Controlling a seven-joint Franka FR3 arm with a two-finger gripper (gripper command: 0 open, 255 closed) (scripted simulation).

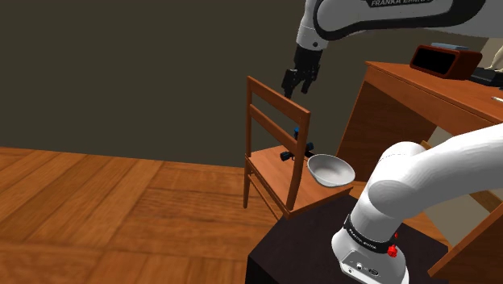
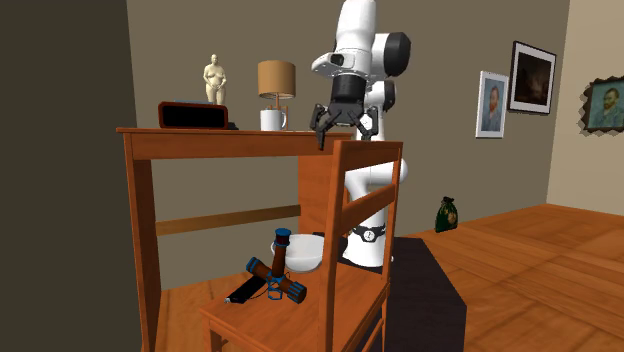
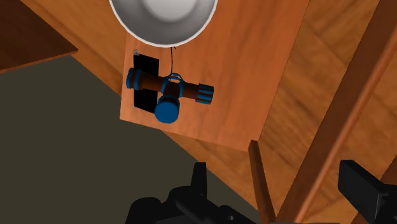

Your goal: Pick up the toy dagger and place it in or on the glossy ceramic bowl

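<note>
The all-black two-finger hand [image 1: 296,81] hung open and empty, fingers apart, above the backrest of the brown wooden chair [image 1: 270,171]. The brown toy dagger [image 3: 168,92], banded in blue with a black blade, rested grip-up on the chair's seat just beside the glossy white bowl [image 3: 162,19]. A sound approach would likely clear the backrest, descend straight over the brown grip, set the fingers across it, and avoid nudging the bowl.

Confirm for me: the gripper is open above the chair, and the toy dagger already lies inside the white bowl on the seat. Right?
Not right. The toy dagger lies on the seat of the chair beside the white bowl, not inside it, as the wrist view shows. The gripper is indeed open above the chair.
</note>
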